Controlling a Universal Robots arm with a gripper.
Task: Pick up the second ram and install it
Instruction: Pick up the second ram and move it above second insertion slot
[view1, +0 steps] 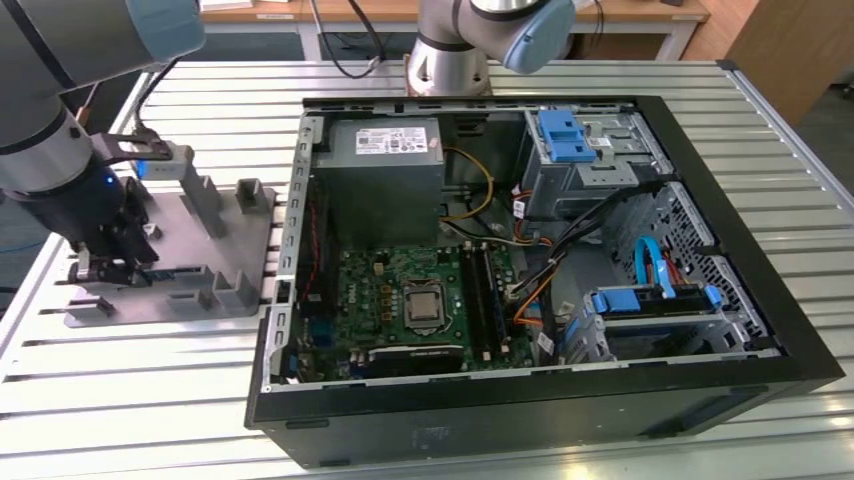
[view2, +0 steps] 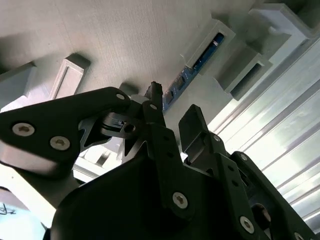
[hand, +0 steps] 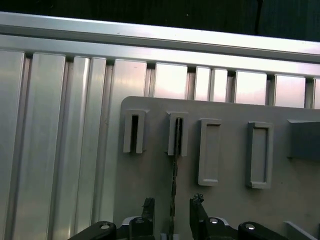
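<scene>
The second ram (hand: 174, 185) is a thin strip seen edge-on in the first wrist view. It stands upright in a slot of the grey holder tray (hand: 225, 205). In the second wrist view its blue-green board (view2: 194, 66) runs along the tray's slots. My gripper (hand: 172, 204) is open and straddles the strip, one black fingertip (hand: 148, 204) on each side with a gap to the board. In the exterior view the gripper (view1: 110, 262) hangs low over the tray (view1: 200, 250) at that view's left.
The open computer case (view1: 747, 330) lies on the slatted metal table (view1: 160, 380), to the exterior view's right of the tray. Its motherboard has long black slots (view1: 478, 300) beside the processor socket. Upright posts (view1: 203, 200) rise from the tray near the gripper.
</scene>
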